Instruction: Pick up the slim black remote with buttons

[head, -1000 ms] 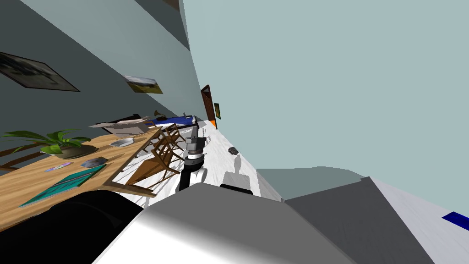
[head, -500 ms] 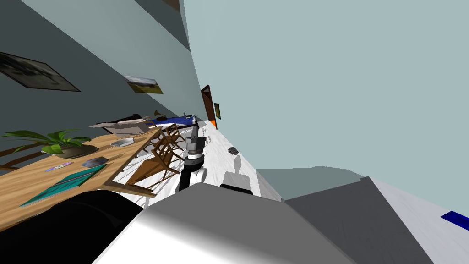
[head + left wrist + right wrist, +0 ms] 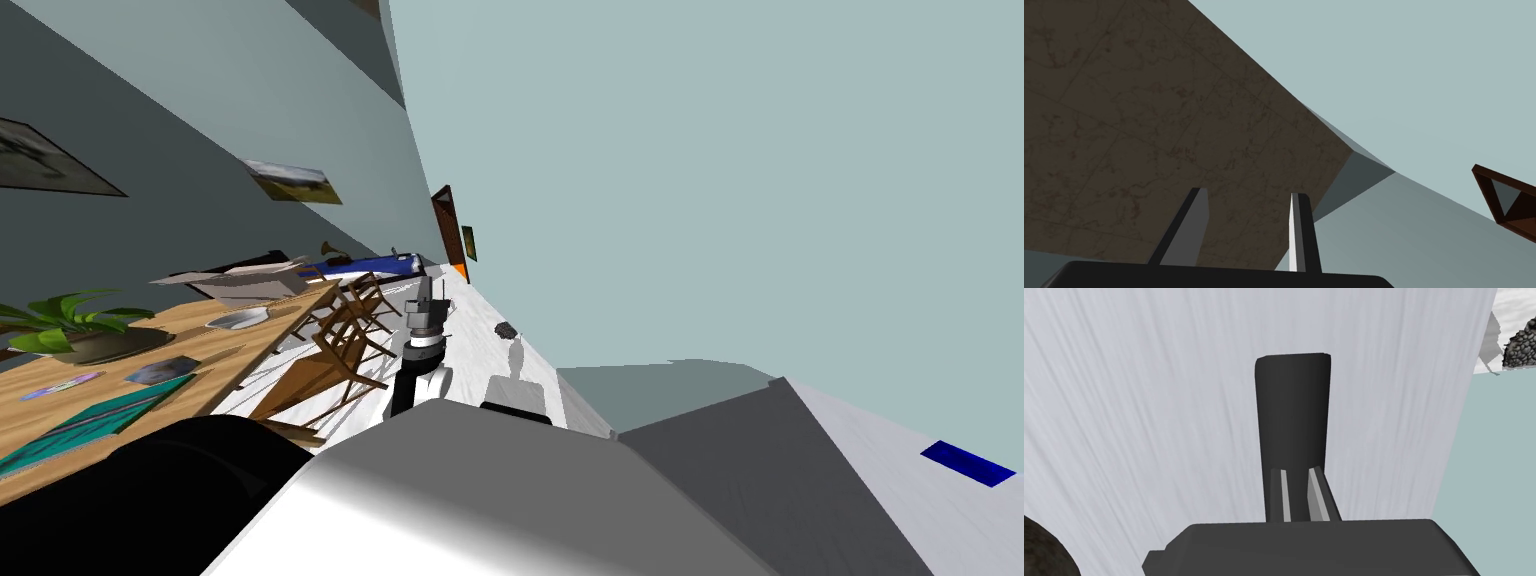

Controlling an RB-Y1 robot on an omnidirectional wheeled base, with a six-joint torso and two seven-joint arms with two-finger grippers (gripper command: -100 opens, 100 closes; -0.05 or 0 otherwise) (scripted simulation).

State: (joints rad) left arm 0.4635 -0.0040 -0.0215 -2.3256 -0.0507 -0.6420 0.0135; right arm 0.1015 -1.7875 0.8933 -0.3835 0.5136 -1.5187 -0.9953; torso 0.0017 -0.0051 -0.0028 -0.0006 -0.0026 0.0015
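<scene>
In the right wrist view a slim black remote (image 3: 1291, 413) sticks out from between my right gripper's (image 3: 1296, 472) two fingers, which press its sides over a white streaked furniture top. No buttons show on the face turned to the camera. The head view does not show my right forearm (image 3: 515, 385). My left gripper (image 3: 1246, 197) is open with nothing between its fingers. That left arm (image 3: 425, 320) stands upright in front of me in the head view.
A long wooden table (image 3: 200, 370) with a potted plant (image 3: 75, 325), a bowl and flat items stands to my left, with wooden chairs (image 3: 340, 340) along it. A dark rough lump (image 3: 507, 328) lies on the floor ahead. A pale wall runs close on my right. A brown door (image 3: 447, 225) is far ahead.
The whole head view has slid left and slightly up, so I have turned a little. Both arms keep their pose.
</scene>
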